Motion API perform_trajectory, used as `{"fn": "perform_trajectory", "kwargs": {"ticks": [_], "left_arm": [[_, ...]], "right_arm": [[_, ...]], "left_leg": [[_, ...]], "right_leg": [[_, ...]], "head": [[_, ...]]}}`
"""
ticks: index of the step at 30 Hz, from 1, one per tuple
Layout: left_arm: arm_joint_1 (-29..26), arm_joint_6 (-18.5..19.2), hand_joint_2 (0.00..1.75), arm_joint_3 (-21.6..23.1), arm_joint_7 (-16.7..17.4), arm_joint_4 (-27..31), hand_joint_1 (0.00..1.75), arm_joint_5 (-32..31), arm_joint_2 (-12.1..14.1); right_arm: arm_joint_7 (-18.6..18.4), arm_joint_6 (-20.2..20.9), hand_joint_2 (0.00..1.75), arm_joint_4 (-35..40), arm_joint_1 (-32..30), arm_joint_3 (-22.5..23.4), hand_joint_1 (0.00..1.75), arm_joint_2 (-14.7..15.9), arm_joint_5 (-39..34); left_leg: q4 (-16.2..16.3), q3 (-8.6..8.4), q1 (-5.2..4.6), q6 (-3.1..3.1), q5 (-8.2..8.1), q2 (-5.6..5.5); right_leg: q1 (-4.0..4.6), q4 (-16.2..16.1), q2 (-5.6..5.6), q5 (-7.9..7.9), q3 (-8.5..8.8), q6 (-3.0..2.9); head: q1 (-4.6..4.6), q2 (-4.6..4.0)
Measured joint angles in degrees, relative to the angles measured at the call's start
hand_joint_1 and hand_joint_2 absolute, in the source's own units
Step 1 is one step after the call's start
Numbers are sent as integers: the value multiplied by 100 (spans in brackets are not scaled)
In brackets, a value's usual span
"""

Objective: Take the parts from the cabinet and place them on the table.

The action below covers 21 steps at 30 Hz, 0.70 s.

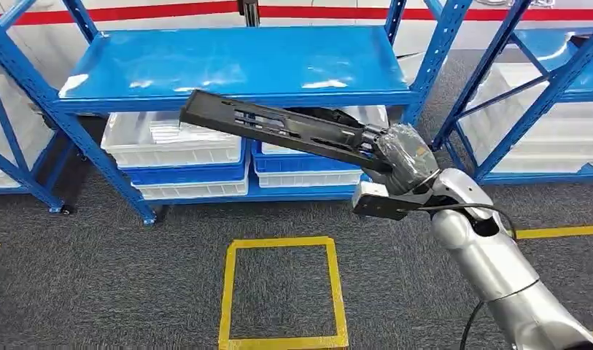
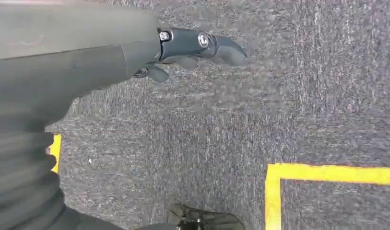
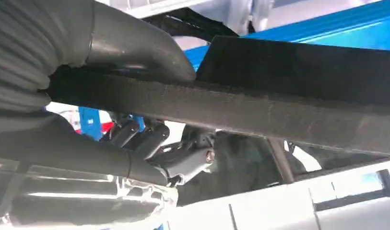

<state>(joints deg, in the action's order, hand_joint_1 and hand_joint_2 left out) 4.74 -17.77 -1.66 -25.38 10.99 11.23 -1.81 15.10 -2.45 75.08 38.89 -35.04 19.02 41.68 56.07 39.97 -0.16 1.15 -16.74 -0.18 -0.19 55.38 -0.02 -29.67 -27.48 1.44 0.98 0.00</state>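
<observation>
- From the head view, the right hand (image 1: 399, 157) grips one end of a long black part (image 1: 278, 127), which sticks out to the robot's left, tilted, its far end raised in front of the blue shelf (image 1: 235, 62).
- The part is off the rack, held in the air above the grey carpet (image 1: 133, 248), clear of the shelf edge as far as I can tell.
- The right wrist view shows the grip itself: the thick grey thumb (image 3: 135, 45) lies over one side of the part (image 3: 279, 110) and the darker fingers (image 3: 140, 136) curl on the other side, so it is clamped between them.
- The left wrist view looks down at the carpet: the left hand (image 2: 193, 48) hangs with nothing in it; its dark fingers look loosely bent, but I cannot tell if they are spread or curled.
- Under the shelf sit white bins (image 1: 173, 138) on blue ones; one holds something pale, too small to make out.
- More white bins fill the second blue rack (image 1: 548, 80) to the right.
- A yellow taped square (image 1: 282, 292) marks the carpet in front of the rack.
- The part crosses in front of the right-hand bin (image 1: 311, 171) and hides much of it.
- The right arm (image 1: 497, 270) is cut off at the picture's lower corner.
</observation>
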Motion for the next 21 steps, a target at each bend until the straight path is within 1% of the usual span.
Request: {"fn": "perform_trajectory", "kwargs": {"ticks": [1, 2, 3, 4, 5, 6, 7, 8, 9, 10, 11, 12, 13, 14, 15, 16, 17, 18, 19, 20, 21], "left_arm": [[-12, -2, 175, -2, 0, -7, 0, 0, 13], [-20, -2, 175, 0, 0, -7, 0, 0, 9], [-24, -2, 175, 2, 0, -7, 0, 0, 4], [-20, 0, 175, 2, 0, -7, 0, 0, 7], [-19, 0, 175, 2, 0, -7, 0, -2, 7], [-20, 0, 175, 2, 0, -7, 0, -7, 9], [-19, 0, 175, 2, 0, -7, 0, -9, 11], [-17, 0, 175, 2, 0, -7, 0, -9, 11], [-14, 2, 175, 4, 0, -4, 0, -11, 11], [-6, 2, 175, 4, 0, -2, 0, -11, 11], [17, 7, 175, 4, 0, 0, 0, -13, 7], [21, 11, 175, 7, 0, 2, 0, -17, 15], [19, 11, 175, 7, 2, 0, 0, -17, 13], [20, 11, 175, 7, 2, 0, 0, -17, 15], [18, 11, 175, 9, 4, 0, 0, -17, 15], [16, 11, 175, 9, 11, -4, 0, -17, 9], [36, 7, 175, 9, 11, 0, 0, -17, -7], [38, 4, 175, 9, 13, 0, 0, -17, 0], [34, -6, 175, 9, 13, 0, 0, -7, 0], [33, -11, 175, 7, 13, 0, 0, -7, 2], [32, -11, 175, 7, 11, 0, 0, -4, 2]], "right_arm": [[-2, 11, 175, -4, 1, -15, 171, -2, 2], [0, 22, 175, -2, -2, -22, 171, -7, 7], [0, 22, 175, 2, -2, -22, 171, -9, 7], [0, 24, 175, 4, -1, -22, 171, -9, 7], [0, 26, 175, 4, -2, -22, 171, -9, 4], [0, 28, 175, 4, -6, -26, 171, -9, 0], [0, 35, 175, 4, -8, -33, 171, -9, 0], [0, 39, 175, 4, -8, -42, 171, -7, 0], [0, 48, 175, 4, -10, -44, 171, -2, 0], [0, 46, 175, 4, -9, -44, 171, 0, 0], [-2, 46, 175, 24, -7, -37, 171, 2, 0], [-2, 44, 175, 39, -2, -20, 171, 26, 2], [-2, 44, 175, 42, 0, -20, 171, 26, 0], [0, 44, 175, 42, -1, -24, 171, 26, -2], [0, 44, 175, 42, -10, -26, 171, 20, -4], [0, 46, 175, 39, -28, -28, 171, 35, -4], [0, 44, 175, 39, -39, -28, 171, 55, -4], [-2, 48, 175, 39, -42, -31, 171, 68, -2], [-2, 48, 175, 39, -41, -28, 171, 76, 0], [-2, 48, 175, 37, -44, -28, 171, 77, -2], [-2, 48, 175, 37, -45, -33, 171, 74, -2]], "left_leg": [[71, 70, 55, -28, -160, -15], [295, 166, 56, -61, -574, -4], [678, 269, 80, -101, -982, -4], [1176, 385, 93, -140, -1319, -2], [1613, 460, 101, -178, -1505, -2], [1948, 464, 124, -210, -1502, -2], [2023, 374, 153, -235, -1337, 0], [1886, 175, 182, -256, -1109, 1], [1534, -160, 212, -288, -938, 2], [1107, -524, 243, -310, -923, 2], [505, -964, 250, -337, -1266, -18], [209, -1088, 194, -266, -1378, -61], [257, -1028, 180, -220, -1351, -45], [283, -989, 141, -163, -1321, -45], [275, -968, 110, -88, -1272, -42], [200, -866, 155, 46, -1152, 3], [206, -820, 119, 124, -1065, 10], [206, -701, 117, 181, -970, 17], [207, -607, 107, 185, -895, 27], [212, -501, 92, 200, -811, 31], [216, -402, 81, 203, -728, 37]], "right_leg": [[-153, -1, -28, 94, -31, -64], [-121, 0, -41, 178, -101, -147], [-114, 2, -55, 264, -172, -192], [-112, 6, -56, 350, -278, -190], [-112, 12, -56, 429, -379, -183], [-116, 23, -56, 513, -493, -164], [-130, 39, -56, 586, -600, -141], [-152, 74, -55, 644, -715, -97], [-176, 121, -53, 695, -831, -56], [-196, 175, -52, 734, -918, -1], [-173, 243, -53, 771, -1015, 52], [-165, 282, -64, 809, -1050, 95], [-154, 256, -67, 873, -1050, 156], [-140, 230, -64, 932, -1050, 201], [-141, 188, -62, 1004, -1049, 259], [-132, 183, -68, 1016, -1103, 295], [-157, 327, -51, 779, -1218, 223], [-152, 659, -45, 389, -1359, 130], [-154, 1060, -41, 54, -1476, 87], [-156, 1518, -40, -198, -1553, 81], [-152, 1881, -36, -268, -1577, 128]], "head": [[-2, 0], [9, 0], [24, 0], [26, 0], [26, 0], [28, 0], [31, 0], [26, 0], [31, 0], [33, 0], [39, 0], [26, 0], [20, 0], [22, 0], [17, 0], [24, 0], [31, 0], [-18, 0], [-40, 0], [-35, 0], [-52, 0]]}}
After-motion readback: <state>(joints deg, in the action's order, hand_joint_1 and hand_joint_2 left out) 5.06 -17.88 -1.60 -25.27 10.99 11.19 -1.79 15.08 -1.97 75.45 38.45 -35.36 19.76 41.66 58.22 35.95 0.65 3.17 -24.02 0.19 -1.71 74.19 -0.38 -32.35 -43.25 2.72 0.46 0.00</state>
